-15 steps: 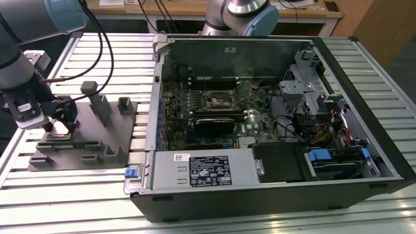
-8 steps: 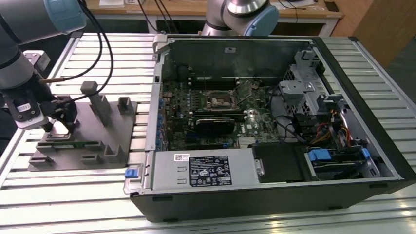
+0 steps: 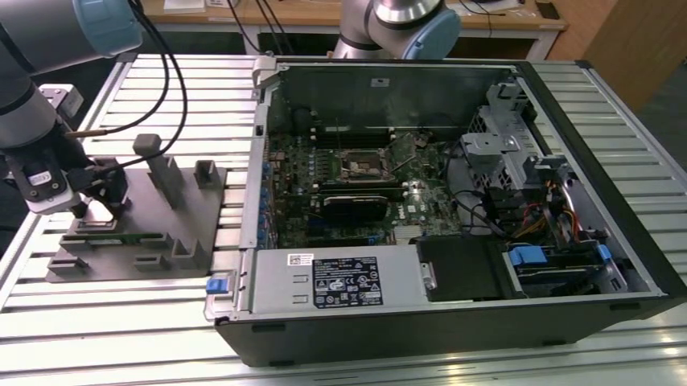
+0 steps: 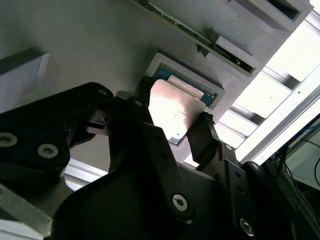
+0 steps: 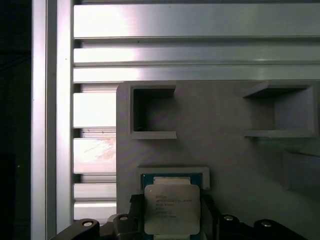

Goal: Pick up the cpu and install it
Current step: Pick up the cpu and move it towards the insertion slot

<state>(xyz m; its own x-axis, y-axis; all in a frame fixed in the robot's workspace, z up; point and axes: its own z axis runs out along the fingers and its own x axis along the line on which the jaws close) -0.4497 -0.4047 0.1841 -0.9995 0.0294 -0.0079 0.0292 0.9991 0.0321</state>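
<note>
The cpu [image 5: 171, 209], a small square chip with a silvery top, sits between the two black fingers of my gripper [image 5: 171, 201] in both wrist views. The gripper is shut on the cpu, a finger pressing each of two opposite edges. In the second wrist view the cpu [image 4: 175, 107] sits in its square pocket [image 4: 200, 75] in the grey fixture [image 5: 225, 155]. In the exterior view my gripper [image 3: 92, 211] is low over the fixture [image 3: 150, 237] at the exterior view's left. The black socket frame [image 3: 359, 165] lies on the motherboard inside the open computer case [image 3: 612, 161].
Grey posts [image 3: 163, 173] stand up from the fixture near my gripper. A long grey box with a white label [image 3: 333, 277] runs along the case's near side. Cables and drive cages [image 3: 504, 145] fill the case's right side. The slatted aluminium table [image 3: 108, 322] surrounds everything.
</note>
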